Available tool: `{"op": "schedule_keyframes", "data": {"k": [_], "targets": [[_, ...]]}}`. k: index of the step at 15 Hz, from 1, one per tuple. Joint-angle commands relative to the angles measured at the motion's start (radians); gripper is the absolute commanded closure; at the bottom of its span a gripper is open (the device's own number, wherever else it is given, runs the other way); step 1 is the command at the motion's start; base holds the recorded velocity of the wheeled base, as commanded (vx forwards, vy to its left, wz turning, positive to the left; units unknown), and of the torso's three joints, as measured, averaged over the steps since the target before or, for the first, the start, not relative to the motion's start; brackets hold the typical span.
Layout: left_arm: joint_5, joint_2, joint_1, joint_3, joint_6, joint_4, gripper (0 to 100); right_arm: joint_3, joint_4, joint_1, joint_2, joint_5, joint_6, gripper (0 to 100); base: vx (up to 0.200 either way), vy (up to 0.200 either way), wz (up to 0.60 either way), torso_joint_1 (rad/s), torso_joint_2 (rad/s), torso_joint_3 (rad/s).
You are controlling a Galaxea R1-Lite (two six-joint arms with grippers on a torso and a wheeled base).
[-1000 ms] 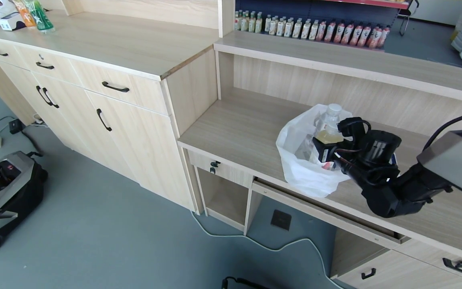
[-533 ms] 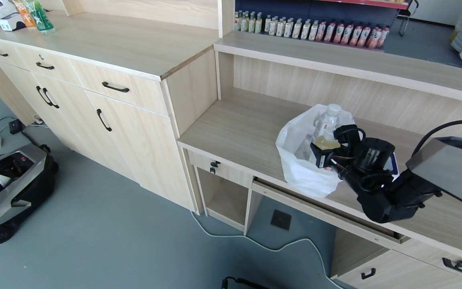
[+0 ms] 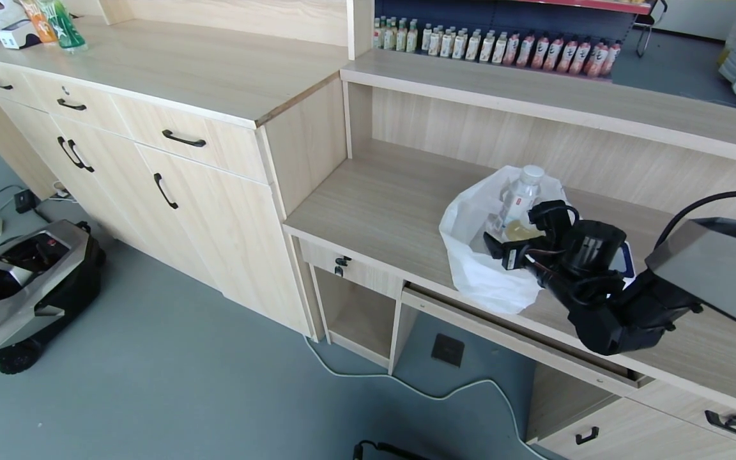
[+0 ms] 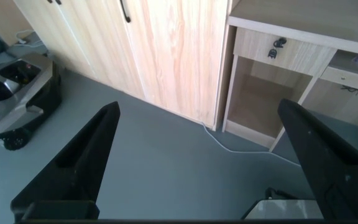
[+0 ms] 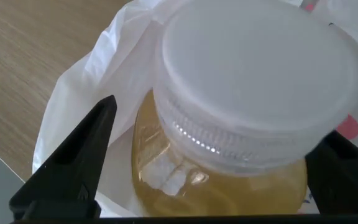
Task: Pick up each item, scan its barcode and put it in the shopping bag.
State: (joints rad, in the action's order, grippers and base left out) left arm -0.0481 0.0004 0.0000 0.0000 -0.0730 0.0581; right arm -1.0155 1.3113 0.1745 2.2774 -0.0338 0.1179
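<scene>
Head view, step: right claw (image 3: 510,241) open around the yellow bottle (image 3: 513,229), over the shopping bag (image 3: 476,262) mouth at 3 o'clock. Best to draw the claw away, missing the clear bottle (image 3: 524,186) at the claw's 12 o'clock.
Head view, surface: pale wood table (image 3: 381,204); cabinets (image 3: 170,153) at 10 o'clock, drinks shelf (image 3: 489,48) at 1 o'clock, grey floor (image 3: 151,358).
Left wrist view: left claw (image 4: 197,112) spread wide, holding nothing, above the floor.
Right wrist view: 1 white cap (image 5: 253,81) on the yellow bottle, bag film beneath — keep it upright.
</scene>
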Motion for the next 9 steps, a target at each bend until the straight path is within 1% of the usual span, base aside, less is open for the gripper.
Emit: {"op": "schedule_keyframes", "data": {"k": [1, 3, 5, 8, 9], "targets": [[-0.001, 0.000, 0.000, 0.000, -0.001, 0.000, 0, 0.011, -0.023, -0.001, -0.108, 0.000, 0.016, 0, 0.000, 0.000, 0.00, 0.000, 0.00, 0.000], [-0.001, 0.000, 0.000, 0.000, -0.001, 0.000, 0, 0.097, -0.116, 0.000, -0.282, -0.005, 0.045, 0, 0.000, 0.000, 0.00, 0.000, 0.00, 0.000], [-0.001, 0.000, 0.000, 0.000, -0.001, 0.000, 0, 0.264, -0.185, -0.009, -0.518, -0.005, 0.109, 0, 0.000, 0.000, 0.00, 0.000, 0.00, 0.000], [-0.001, 0.000, 0.000, 0.000, 0.001, 0.000, 0, 0.423, -0.363, -0.085, -0.848, -0.008, 0.117, 0, 0.000, 0.000, 0.00, 0.000, 0.00, 0.000], [-0.001, 0.000, 0.000, 0.000, -0.001, 0.000, 0, 0.462, -0.418, -0.128, -0.935, -0.017, 0.131, 0, 0.000, 0.000, 0.00, 0.000, 0.00, 0.000]]}}
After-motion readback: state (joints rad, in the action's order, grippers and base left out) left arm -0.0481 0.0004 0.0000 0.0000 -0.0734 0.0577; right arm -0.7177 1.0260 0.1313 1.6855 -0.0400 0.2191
